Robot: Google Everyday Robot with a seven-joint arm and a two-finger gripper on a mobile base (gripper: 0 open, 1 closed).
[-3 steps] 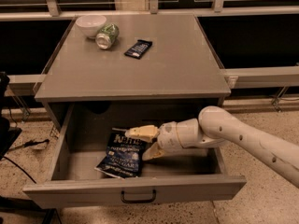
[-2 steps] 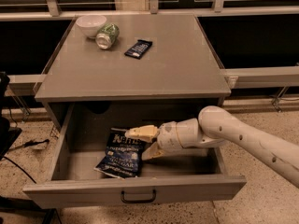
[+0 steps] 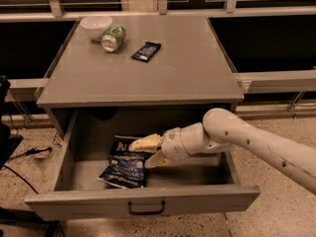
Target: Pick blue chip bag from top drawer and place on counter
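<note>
One pulled-out top drawer [image 3: 143, 201] holds the blue chip bag [image 3: 122, 163], flat on its floor. At the bag's right edge the gripper [image 3: 149, 151] hangs, fingers spread, grasping nothing. Beyond, the counter [image 3: 187, 68] carries a dark snack wrapper [image 3: 146, 51], a tipped green can [image 3: 113, 37] and a white bowl [image 3: 96, 26].

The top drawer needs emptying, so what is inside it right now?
Inside the top drawer lies the blue chip bag, left of centre, with the open gripper at its right edge. The floor under the arm and the dark back beneath the counter can only partly be seen.
</note>
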